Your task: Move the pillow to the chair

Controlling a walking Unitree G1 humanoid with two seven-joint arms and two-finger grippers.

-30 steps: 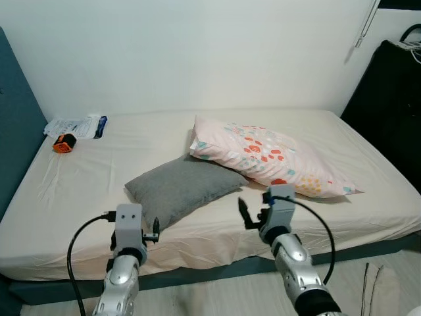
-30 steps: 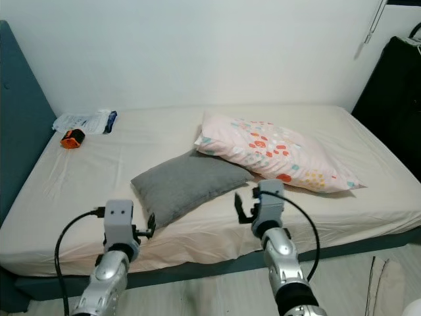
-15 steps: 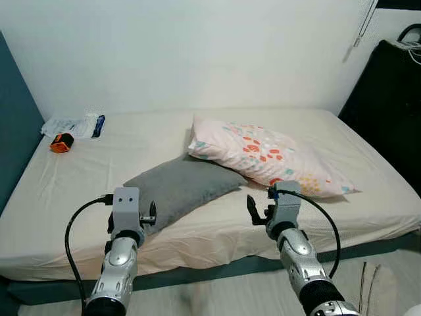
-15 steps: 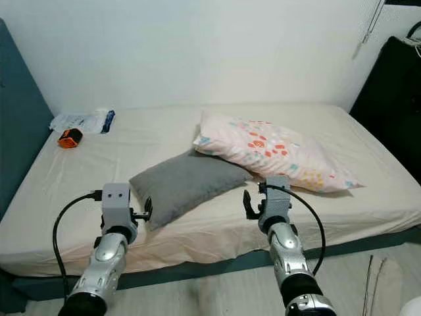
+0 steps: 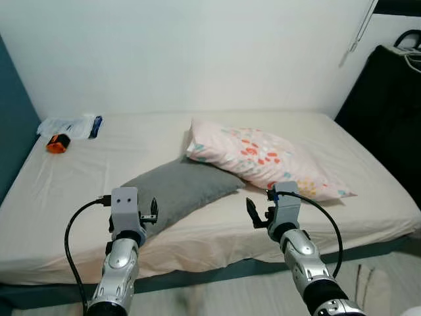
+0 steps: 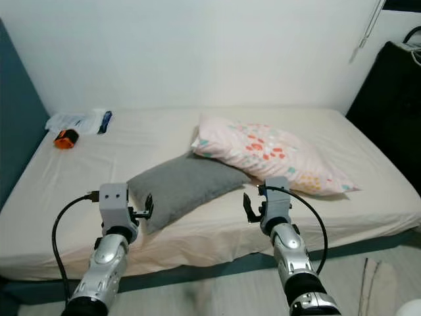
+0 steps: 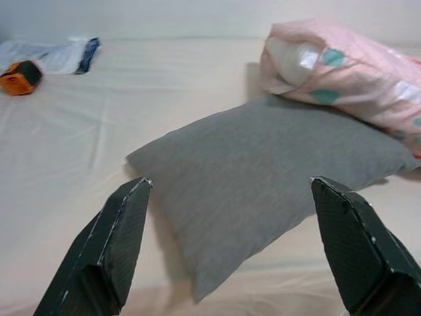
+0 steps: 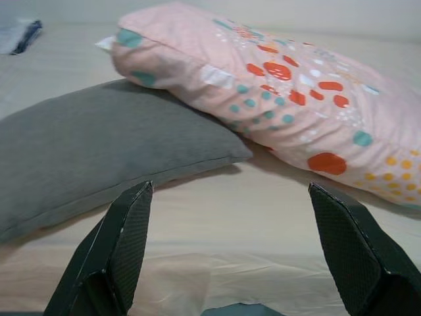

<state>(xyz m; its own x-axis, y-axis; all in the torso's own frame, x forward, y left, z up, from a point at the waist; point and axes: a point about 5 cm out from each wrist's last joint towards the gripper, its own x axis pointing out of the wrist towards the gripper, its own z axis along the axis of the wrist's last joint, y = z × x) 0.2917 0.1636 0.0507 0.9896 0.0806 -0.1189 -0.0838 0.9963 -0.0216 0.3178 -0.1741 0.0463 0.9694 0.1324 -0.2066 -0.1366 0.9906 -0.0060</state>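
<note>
A grey pillow (image 5: 177, 191) lies flat near the middle of the bed (image 5: 99, 171). A pink pillow (image 5: 263, 158) with coloured spots leans over its far right corner. My left gripper (image 5: 146, 216) hovers at the bed's front edge just before the grey pillow's near corner, fingers (image 7: 125, 230) spread wide with nothing between them. My right gripper (image 5: 258, 210) is also open and holds nothing; it sits over the front edge, facing the spot where the two pillows (image 8: 197, 125) meet.
An orange object (image 5: 56, 143) and a plastic packet (image 5: 69, 125) lie at the bed's far left corner. A teal headboard (image 5: 8, 138) stands on the left, and a tall black object (image 5: 388, 112) stands beside the bed's far right. Floor (image 5: 217, 296) runs below the bed front.
The camera has drifted slightly, so the scene sits a little lower and more to the left. Both grippers have edged closer to the bed front. The pillows have not moved.
</note>
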